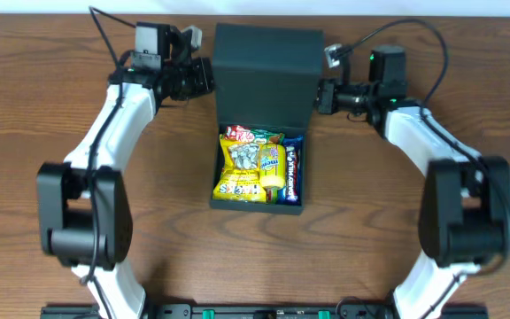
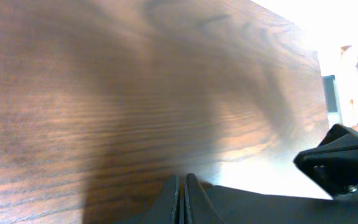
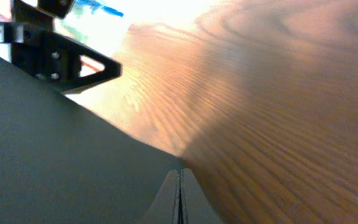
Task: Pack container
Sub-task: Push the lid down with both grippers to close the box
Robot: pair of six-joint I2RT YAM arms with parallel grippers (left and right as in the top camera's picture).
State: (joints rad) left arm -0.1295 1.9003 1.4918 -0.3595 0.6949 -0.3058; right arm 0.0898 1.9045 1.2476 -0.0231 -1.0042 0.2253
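Note:
The dark teal-black container sits at the table's middle, its hinged lid raised and standing up behind the open box. Several snack packets, yellow, red and blue, fill the open front part. My left gripper is shut, its tips against the lid's left edge; in the left wrist view the shut fingers lie beside the dark lid. My right gripper is shut against the lid's right edge; in the right wrist view its fingers rest next to the lid.
The brown wooden table surrounds the box. The right arm's gripper shows at the far side of the lid in the left wrist view, and the left arm's gripper shows across it in the right wrist view.

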